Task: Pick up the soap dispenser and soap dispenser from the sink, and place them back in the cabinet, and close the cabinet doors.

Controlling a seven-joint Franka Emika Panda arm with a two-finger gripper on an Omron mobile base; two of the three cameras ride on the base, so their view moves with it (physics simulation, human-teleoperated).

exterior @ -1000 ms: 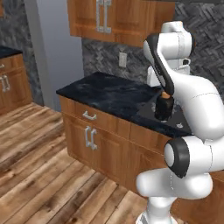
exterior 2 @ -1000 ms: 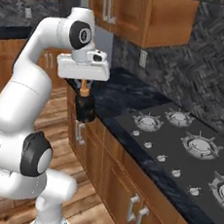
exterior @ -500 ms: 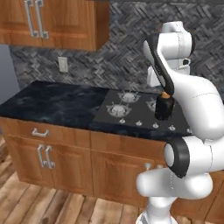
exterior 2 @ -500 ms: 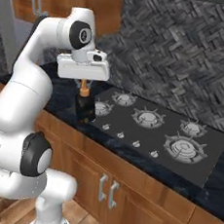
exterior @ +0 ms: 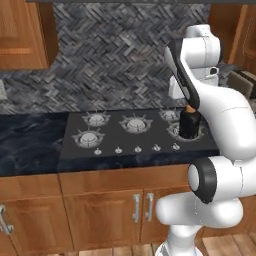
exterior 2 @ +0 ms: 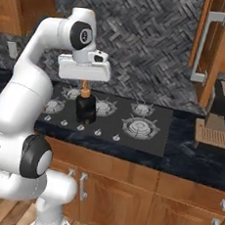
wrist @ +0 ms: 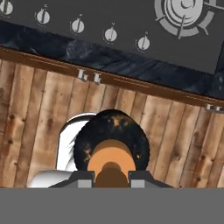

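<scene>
Your gripper is clamped on the black soap dispenser by its tan pump, hanging over the floor in front of the counter. The open cabinet door stands at two o'clock; a hard swing could shake the bottle loose.

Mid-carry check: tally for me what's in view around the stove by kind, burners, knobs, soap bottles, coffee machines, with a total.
Stove burners: 5, e.g.
Stove knobs: 5, e.g.
Black soap dispenser, held in the gripper by its tan pump: 1
Coffee machine on the counter: 1
Total: 12
</scene>
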